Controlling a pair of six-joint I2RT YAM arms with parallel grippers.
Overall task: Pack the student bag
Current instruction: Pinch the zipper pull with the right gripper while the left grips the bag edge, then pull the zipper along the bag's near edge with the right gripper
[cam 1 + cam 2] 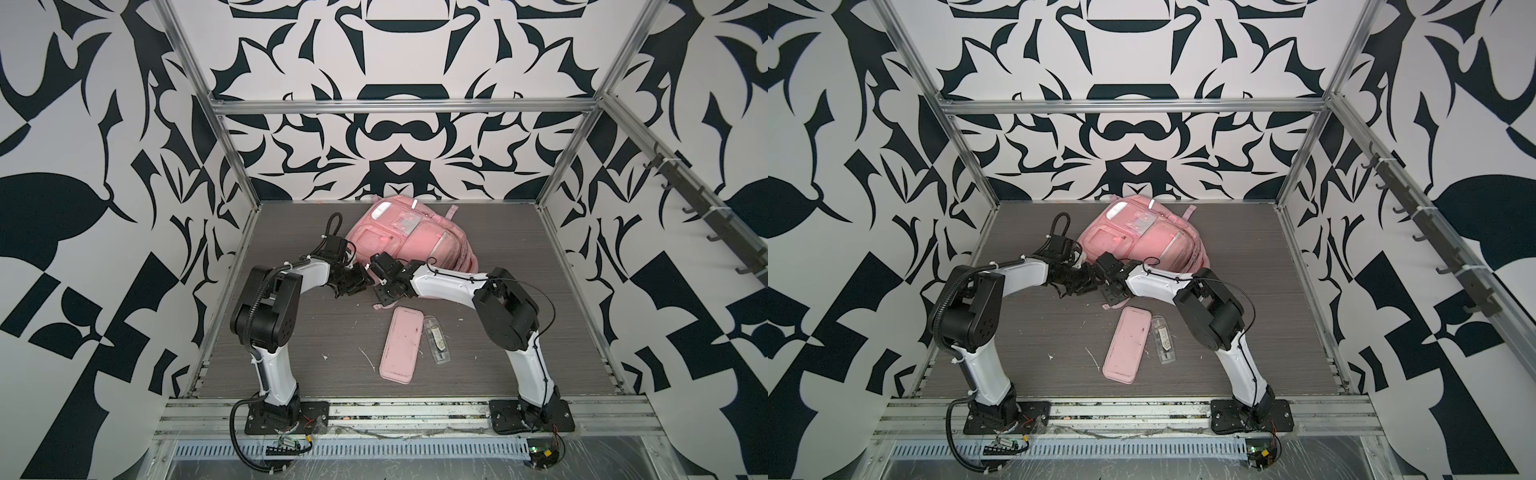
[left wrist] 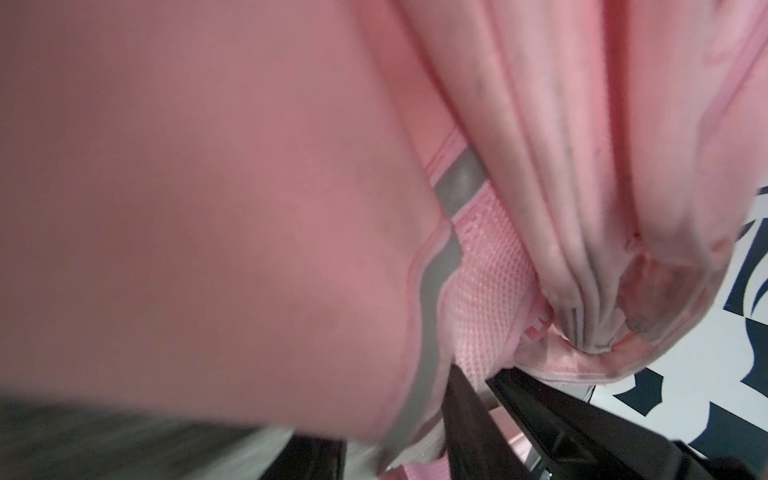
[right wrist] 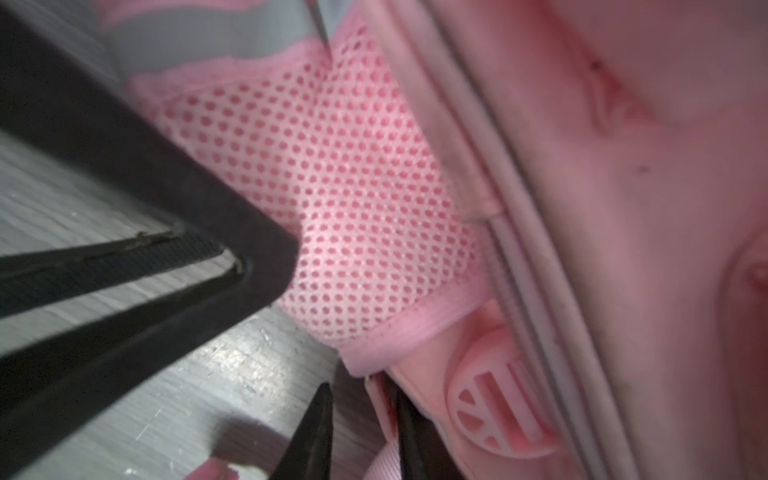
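Bag [image 1: 409, 237] lies at back middle of table [image 1: 291, 340]. Left gripper [image 2: 478, 376], right gripper [image 3: 360, 395] half-closed at mesh pocket [image 3: 332, 187]; hold unclear. Risks: thin fabric slips free; crowded grippers collide.

The work surface [image 1: 457, 374] is seen laid in grey wood-grain, scuffed with white marks. It is enclosed by walls [image 1: 395, 137] printed in black-and-white shapes, framed by aluminium rails [image 1: 399, 107].

Tabletop [image 1: 332, 382] open at left and far right; bag [image 1: 415, 237] blocks rear centre, pencil case [image 1: 400, 344] and clear case [image 1: 434, 347] block front centre.
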